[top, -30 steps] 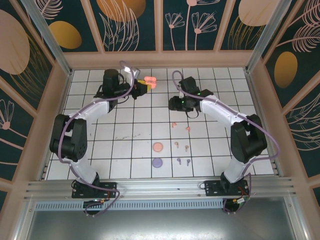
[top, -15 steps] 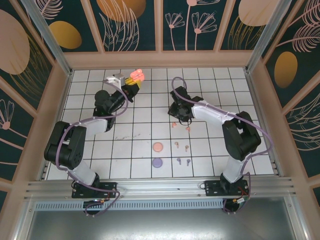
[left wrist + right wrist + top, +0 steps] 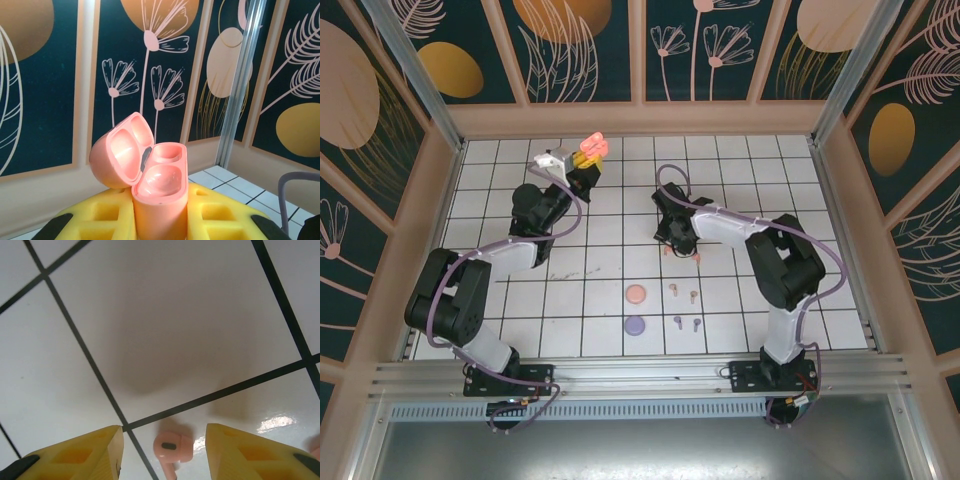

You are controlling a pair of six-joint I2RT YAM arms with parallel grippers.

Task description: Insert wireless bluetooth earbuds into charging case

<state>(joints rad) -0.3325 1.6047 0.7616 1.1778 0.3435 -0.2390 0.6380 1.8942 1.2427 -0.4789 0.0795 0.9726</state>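
My left gripper point(image 3: 160, 222) is shut on the open coral-red charging case point(image 3: 161, 192). Its lid is flipped back to the left and both wells are bare. From above, the case point(image 3: 591, 149) is held up over the far tiles by that gripper point(image 3: 582, 166). My right gripper point(image 3: 165, 452) is open and low over the table, its yellow fingers point(image 3: 82, 455) on either side of a coral-red earbud point(image 3: 172, 446) lying on a tile. In the top view this gripper point(image 3: 671, 240) is just behind that bud point(image 3: 667, 250), and the second coral bud point(image 3: 696, 257) lies to its right.
Two tan-peach buds point(image 3: 674, 289) point(image 3: 693, 296) and two purple buds point(image 3: 677, 321) point(image 3: 696, 323) lie nearer the front. A tan-peach case point(image 3: 636, 294) and a purple case point(image 3: 635, 325) sit left of them. Walls enclose the tiled table point(image 3: 770, 180).
The right gripper has come down and toward the near side, arriving over the coral bud. The left arm has swung the coral case left and back, holding it raised.
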